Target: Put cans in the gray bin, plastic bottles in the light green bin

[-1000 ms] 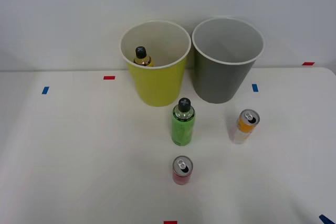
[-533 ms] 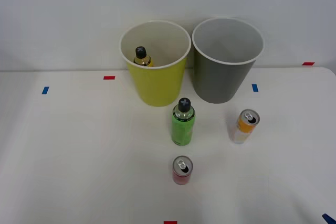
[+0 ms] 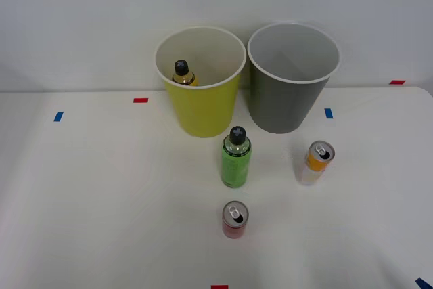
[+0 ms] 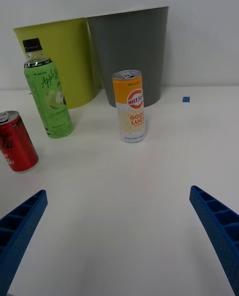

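In the wrist view my right gripper [image 4: 118,191] is open, low over the table, with nothing between its blue fingers [image 4: 20,221]. Straight ahead of it stands the orange and silver can [image 4: 130,107] [image 3: 316,163], well clear of the fingertips. The red can [image 4: 16,141] [image 3: 234,220] and the green plastic bottle [image 4: 48,96] [image 3: 235,160] stand upright to one side. Behind them are the gray bin [image 3: 284,99] [image 4: 134,42], which looks empty, and the light green bin [image 3: 203,109] [image 4: 64,52]. A yellow bottle [image 3: 181,72] with a black cap leans inside the light green bin.
Small blue tape marks [image 3: 329,113] [image 3: 58,116] and red tape marks [image 3: 141,100] [image 3: 397,82] [image 3: 219,287] lie on the white table. A white wall rises right behind the two bins. A blue tip [image 3: 424,282] shows at the front view's near right corner.
The blue tip at the front view's near right corner has slid slightly outward. The bins, cans and bottles have not moved.
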Robot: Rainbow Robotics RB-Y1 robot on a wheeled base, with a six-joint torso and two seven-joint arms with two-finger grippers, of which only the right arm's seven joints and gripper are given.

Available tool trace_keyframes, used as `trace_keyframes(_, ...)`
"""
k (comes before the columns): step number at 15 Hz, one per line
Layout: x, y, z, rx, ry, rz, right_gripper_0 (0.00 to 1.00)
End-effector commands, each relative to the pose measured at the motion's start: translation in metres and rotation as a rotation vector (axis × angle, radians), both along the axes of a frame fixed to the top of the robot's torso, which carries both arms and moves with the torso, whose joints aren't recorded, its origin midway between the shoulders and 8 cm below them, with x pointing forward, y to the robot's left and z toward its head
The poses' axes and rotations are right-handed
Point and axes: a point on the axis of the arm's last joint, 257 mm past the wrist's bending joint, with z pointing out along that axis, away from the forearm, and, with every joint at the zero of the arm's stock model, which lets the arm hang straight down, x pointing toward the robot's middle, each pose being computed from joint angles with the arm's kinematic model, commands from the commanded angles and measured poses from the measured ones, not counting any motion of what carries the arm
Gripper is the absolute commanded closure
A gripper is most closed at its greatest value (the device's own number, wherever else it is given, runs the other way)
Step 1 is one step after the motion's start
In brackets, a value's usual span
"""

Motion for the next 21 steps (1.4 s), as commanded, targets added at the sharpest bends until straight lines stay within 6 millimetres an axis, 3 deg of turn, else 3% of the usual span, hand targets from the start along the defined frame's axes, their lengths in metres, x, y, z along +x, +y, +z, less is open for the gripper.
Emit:
trace_keyframes(1, -0.0020, 0.0016, -0.0037, 0.047, 0.025, -0.015, 0.00)
trace_keyframes(9, -0.0037, 0.0058, -0.0002, -0.077, -0.030, 0.006, 0.00)
trace_keyframes(21, -0.0043, 0.0060, -0.0006, -0.097, -0.035, 0.007, 0.00)
